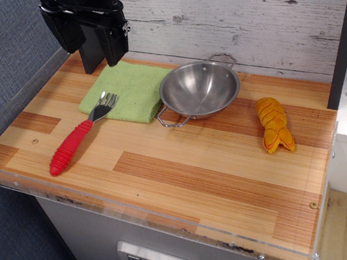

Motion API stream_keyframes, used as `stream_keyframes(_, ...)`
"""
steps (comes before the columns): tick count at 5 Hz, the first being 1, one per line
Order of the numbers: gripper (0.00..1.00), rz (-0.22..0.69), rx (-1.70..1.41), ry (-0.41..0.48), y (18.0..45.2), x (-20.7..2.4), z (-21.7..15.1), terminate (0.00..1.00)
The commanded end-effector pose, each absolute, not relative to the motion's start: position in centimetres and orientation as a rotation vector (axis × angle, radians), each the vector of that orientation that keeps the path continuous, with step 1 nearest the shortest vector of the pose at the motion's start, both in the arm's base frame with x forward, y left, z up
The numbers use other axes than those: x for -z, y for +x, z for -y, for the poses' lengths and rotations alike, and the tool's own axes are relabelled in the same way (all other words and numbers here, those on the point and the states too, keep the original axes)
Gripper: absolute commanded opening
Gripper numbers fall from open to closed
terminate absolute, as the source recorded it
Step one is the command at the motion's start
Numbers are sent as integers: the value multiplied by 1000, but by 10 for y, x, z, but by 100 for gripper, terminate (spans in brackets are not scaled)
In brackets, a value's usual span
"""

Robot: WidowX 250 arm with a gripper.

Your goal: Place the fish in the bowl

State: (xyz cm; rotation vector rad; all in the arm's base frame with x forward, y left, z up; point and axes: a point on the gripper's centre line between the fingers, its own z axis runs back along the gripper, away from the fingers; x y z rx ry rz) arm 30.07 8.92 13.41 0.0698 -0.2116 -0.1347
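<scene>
The gripper (93,40) is seen raised above the counter's (188,180) back left corner, over the far edge of a green cloth (129,89); its fingers are spread, and nothing is seen held. The fish (274,124) is found lying flat near the right edge, tail toward the front. The bowl (199,89) is located near the back edge, empty, beside the cloth and apart from the fish. A fork (80,134) is laid toward the left edge, tines resting on the cloth.
</scene>
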Motion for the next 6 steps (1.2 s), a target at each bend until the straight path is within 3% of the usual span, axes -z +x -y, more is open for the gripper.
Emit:
stream_keyframes(1,100,212,135,70,301,-134,-89,0)
stream_keyframes(3,100,193,254,-48,322,-120,-34,0)
stream_keyframes(4,100,208,346,-74,328,-117,8,0)
stream_keyframes(6,100,224,337,-75,344,-87,69,0)
